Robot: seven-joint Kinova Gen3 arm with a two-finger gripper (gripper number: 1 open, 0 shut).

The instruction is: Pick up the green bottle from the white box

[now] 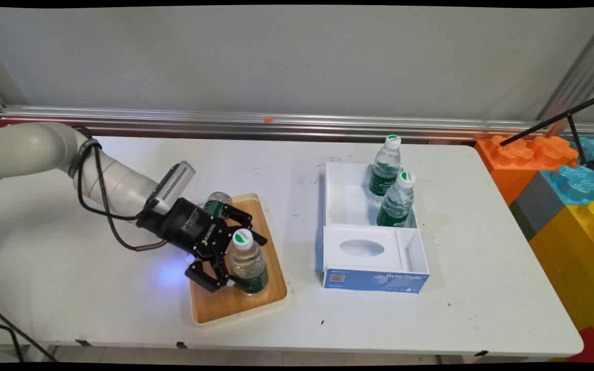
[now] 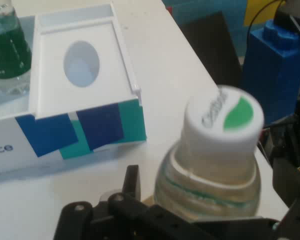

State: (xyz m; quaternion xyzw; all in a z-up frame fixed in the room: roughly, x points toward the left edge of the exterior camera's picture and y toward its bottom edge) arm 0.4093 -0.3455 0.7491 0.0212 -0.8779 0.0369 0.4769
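Reaching low from left, claw wide — fingers flank bottle on wooden tray.

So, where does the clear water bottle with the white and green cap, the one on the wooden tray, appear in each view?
Main view: the clear water bottle stands lower centre-left, on the wooden tray, between the black gripper's fingers.
Hand view: its cap sits centre-right.
Shared landmark: the white and blue box.

Clear glossy plastic bottle on a smooth wooden tray — matt white table beneath.
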